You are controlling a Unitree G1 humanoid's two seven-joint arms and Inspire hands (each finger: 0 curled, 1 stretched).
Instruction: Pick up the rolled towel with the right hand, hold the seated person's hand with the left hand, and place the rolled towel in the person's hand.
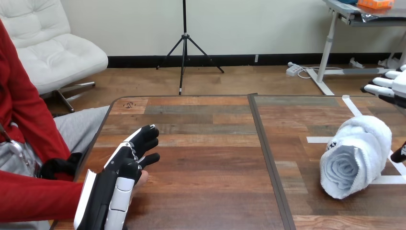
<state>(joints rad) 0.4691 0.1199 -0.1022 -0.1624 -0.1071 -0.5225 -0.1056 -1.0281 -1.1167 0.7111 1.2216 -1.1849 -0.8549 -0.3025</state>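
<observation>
At the right edge of the table (206, 158), your right hand (390, 85) stands wide open. Its fingers (377, 89) reach straight out toward the left, above and beyond the rolled towel (356, 155). A dark part low at the view's edge, likely its thumb (400, 153), sits just beside the towel's near right flank. Nothing is closed on the towel. It lies on its side on the table's right half, over white tape marks (318, 140), with its spiral end turned toward you and a little left. The roll sits roughly between fingers and thumb, near the hand, but as far as you can see it is neither gripped nor lifted.

Across at the near left corner, your left hand (119, 172) is held on edge, thumb side up, at the person's hand (142, 178). A small part of that hand peeks out beneath yours, at the end of the red sleeve (33, 199). You cannot tell whether your hand grips it.

By my reading, the pickup is not yet done, the left-hand hold is at best begun, and the handover lies wholly ahead. The towel is well apart from the person's hand, with the table's middle seam (268, 158) between them. Once you close on the roll, you have the whole table to cross.
</observation>
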